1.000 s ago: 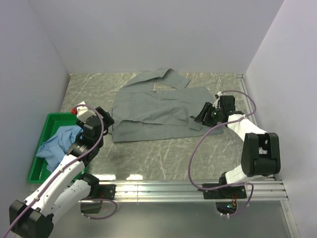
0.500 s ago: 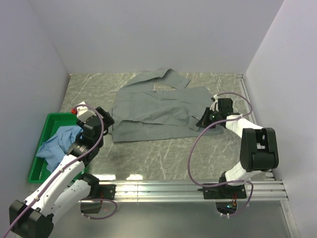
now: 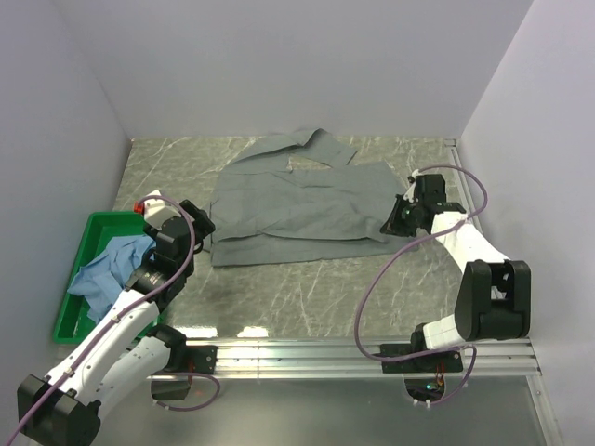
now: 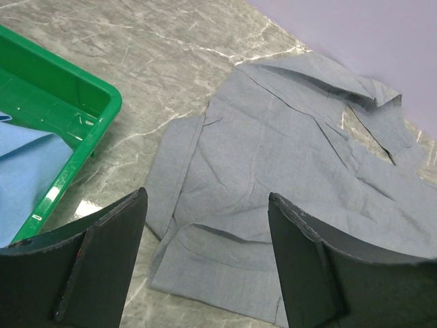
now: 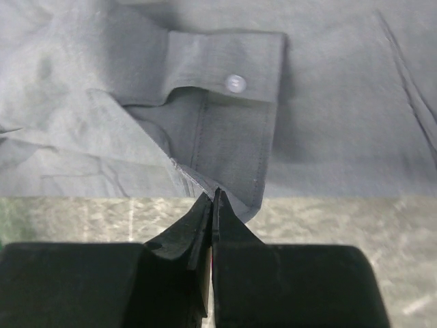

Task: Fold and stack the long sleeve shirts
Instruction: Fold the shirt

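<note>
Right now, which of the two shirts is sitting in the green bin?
The light blue shirt: it is bunched up in the green bin at the left, while the grey-green shirt lies spread out on the table.

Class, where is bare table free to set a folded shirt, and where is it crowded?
Free: marble between the grey-green shirt and the base rail; far-left corner beside that shirt. Crowded: green bin, mostly filled by the blue shirt.

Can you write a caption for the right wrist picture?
The right end effector pinches the edge of the grey shirt near a button.
</note>
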### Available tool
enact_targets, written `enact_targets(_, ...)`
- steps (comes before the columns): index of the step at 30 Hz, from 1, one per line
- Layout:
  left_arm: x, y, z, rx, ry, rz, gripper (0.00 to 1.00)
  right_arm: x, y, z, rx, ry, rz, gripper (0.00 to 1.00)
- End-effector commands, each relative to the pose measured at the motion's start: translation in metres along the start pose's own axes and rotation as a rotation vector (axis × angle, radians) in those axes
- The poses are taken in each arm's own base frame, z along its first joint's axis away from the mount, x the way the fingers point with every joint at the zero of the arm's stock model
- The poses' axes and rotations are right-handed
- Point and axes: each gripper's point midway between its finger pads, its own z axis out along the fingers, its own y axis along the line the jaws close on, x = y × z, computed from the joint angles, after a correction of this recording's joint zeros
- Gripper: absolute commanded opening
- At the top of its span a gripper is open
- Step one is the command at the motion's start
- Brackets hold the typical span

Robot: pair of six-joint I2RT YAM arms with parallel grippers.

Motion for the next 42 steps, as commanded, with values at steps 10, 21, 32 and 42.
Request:
enact_targets(10, -0.003, -0.006, 0.000, 0.032, -0.012, -0.002, 0.77, -0.004, -0.014, -0.005, 0.113, 0.007, 0.056, 0.44)
enact_targets(21, 0.024, -0.053, 0.001, 0.231, 0.158, 0.106, 0.81, -0.061, -0.031, 0.000, 0.172, -0.188, 0.214, 0.43)
enact_targets(32, 0.079, -0.091, 0.024, 0.288, 0.407, 0.131, 0.82, -0.048, -0.034, 0.053, 0.099, -0.083, 0.255, 0.56)
enact_targets(42, 0.136, -0.074, 0.045, 0.173, 0.560, 0.145, 0.83, -0.026, -0.022, 0.071, 0.010, -0.006, 0.225, 0.55)
